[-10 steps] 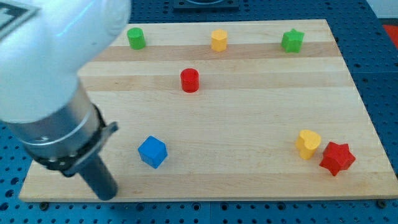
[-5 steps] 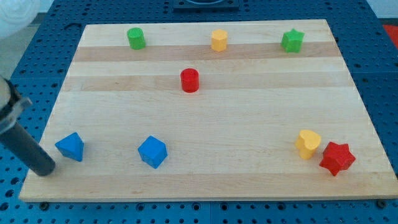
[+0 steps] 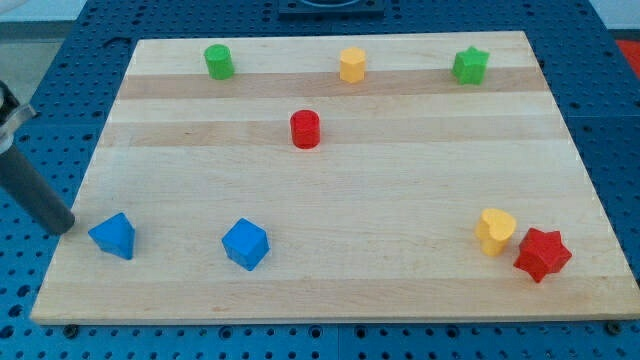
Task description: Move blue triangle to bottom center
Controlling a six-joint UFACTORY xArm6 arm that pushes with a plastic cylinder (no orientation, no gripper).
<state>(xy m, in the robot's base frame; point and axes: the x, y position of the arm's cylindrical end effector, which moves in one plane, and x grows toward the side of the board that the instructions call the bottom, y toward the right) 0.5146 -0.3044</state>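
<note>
The blue triangle point(image 3: 113, 236) lies near the bottom left corner of the wooden board point(image 3: 400, 180). My tip point(image 3: 62, 224) is at the board's left edge, just left of the blue triangle and slightly above it, a small gap apart. The dark rod runs up and left out of the view. A blue cube point(image 3: 245, 244) lies to the right of the triangle along the bottom.
A green cylinder point(image 3: 218, 61), a yellow hexagon block point(image 3: 351, 64) and a green star point(image 3: 469, 66) line the top. A red cylinder point(image 3: 305, 129) sits in the upper middle. A yellow heart block point(image 3: 495, 230) and a red star point(image 3: 542, 253) sit at the bottom right.
The arm has swung left off the board, uncovering the blue triangle. In the last half second my tip moved up along the left edge. No block has moved.
</note>
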